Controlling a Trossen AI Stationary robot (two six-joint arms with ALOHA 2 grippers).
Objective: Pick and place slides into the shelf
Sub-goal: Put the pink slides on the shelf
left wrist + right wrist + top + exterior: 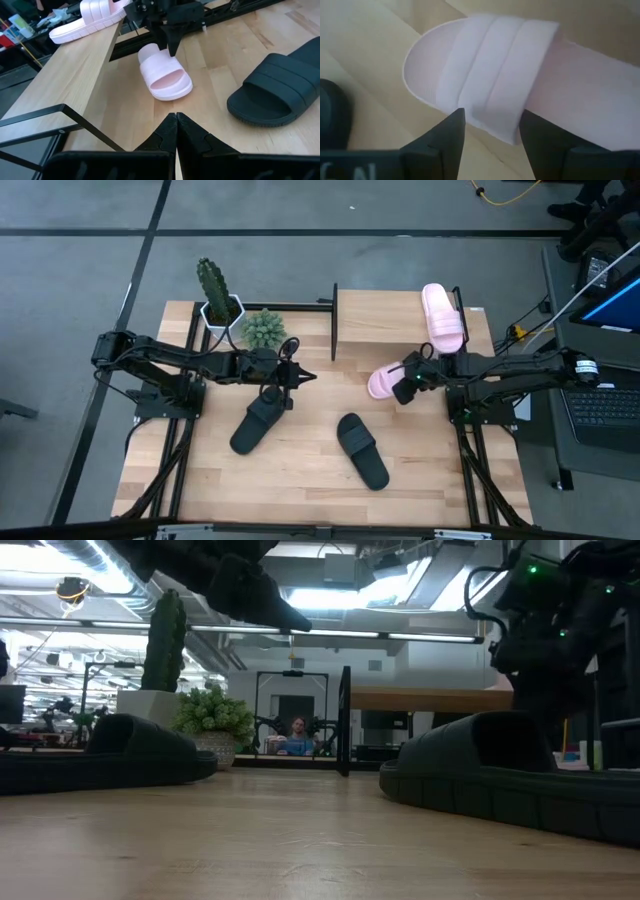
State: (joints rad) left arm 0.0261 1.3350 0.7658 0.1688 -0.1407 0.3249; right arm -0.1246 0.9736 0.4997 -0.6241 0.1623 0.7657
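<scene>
One pink slide [442,317] lies on the shelf [380,315]; second pink slide [384,383] on table beside it, right gripper [407,379] open astride its strap; left gripper [303,376] shut, empty, above one black slide [262,421]; other black slide [362,450] nearby.

One slide [443,317] lies on shelf [380,315] top, far right; a 2nd slide [383,383] lies on table [300,480] just near of shelf, under right gripper [408,383]. Two more slides on table: one centre-left [259,423] below left gripper [305,376], one centre [362,450], nearer. Two plants [240,315] stand far left, left of shelf.
</scene>
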